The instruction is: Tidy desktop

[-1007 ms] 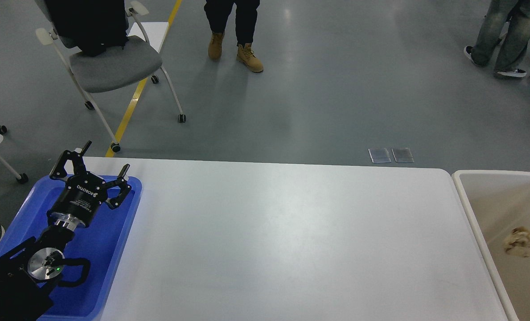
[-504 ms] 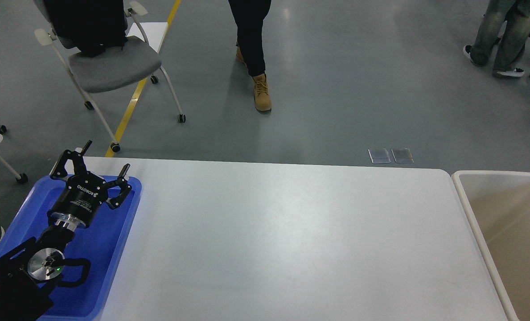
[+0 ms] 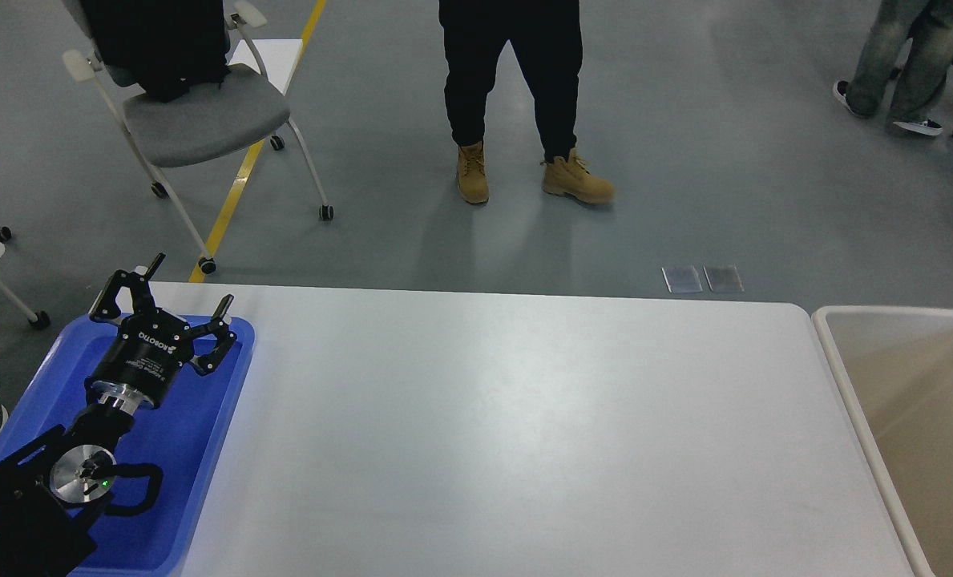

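The desktop [image 3: 524, 433] fills the lower centre of the head view, a wide white top w/ rounded corners, running from the blue tray [image 3: 203, 449] at 9 o'clock to the cream bin [image 3: 837, 353] at 3 o'clock. Its surface shows only soft light reflections.

Left arm comes in from the 8 o'clock corner and lies over the tray. Left gripper [image 3: 190, 293] sits at the tray's far end, approx at 10 o'clock from desktop centre, its fingers [image 3: 224, 306] spread wide apart w/ nothing between them. One finger points out past the tray's far rim, the other is over the tray's right rim, close to the desktop edge. Silver wrist ring and a small green light show lower on the arm.

Right gripper isn't in the pic.

Bin touches or sits just beside the desktop's right edge; can't tell which. Only its pale inner wall shows.

Beyond the desk, 12 o'clock: a person [image 3: 512, 72] in black trousers and tan boots [image 3: 576, 178] on grey floor. Grey wheeled chair [image 3: 195, 120] at 11 o'clock, by a yellow floor line [image 3: 240, 172].
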Tool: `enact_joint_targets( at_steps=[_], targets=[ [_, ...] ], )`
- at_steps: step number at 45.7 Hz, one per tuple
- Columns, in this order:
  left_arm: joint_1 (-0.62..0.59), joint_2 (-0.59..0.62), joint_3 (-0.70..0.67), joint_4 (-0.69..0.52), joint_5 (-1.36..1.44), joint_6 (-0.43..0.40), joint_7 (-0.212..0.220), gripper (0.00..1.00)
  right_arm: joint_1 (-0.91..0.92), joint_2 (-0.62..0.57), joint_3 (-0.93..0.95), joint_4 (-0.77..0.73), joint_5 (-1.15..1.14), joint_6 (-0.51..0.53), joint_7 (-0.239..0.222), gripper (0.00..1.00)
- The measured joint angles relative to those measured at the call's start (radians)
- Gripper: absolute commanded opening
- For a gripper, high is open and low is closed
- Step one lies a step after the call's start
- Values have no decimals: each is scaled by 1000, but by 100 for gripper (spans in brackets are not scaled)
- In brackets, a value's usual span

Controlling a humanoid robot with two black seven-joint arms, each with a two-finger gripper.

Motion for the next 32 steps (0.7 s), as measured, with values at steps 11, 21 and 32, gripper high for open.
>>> enact_joint_targets(
  at_steps=[11, 21, 32],
  targets=[
    [0, 0, 0, 0, 0, 0, 0, 99, 10, 0, 309, 53, 0, -1, 16, 100],
    [0, 0, 0, 0, 0, 0, 0, 99, -38, -1, 467, 111, -1, 1, 156, 100],
    [0, 1, 0, 0, 0, 0, 0, 99, -175, 6, 601, 252, 5, -1, 266, 100]
  ],
)
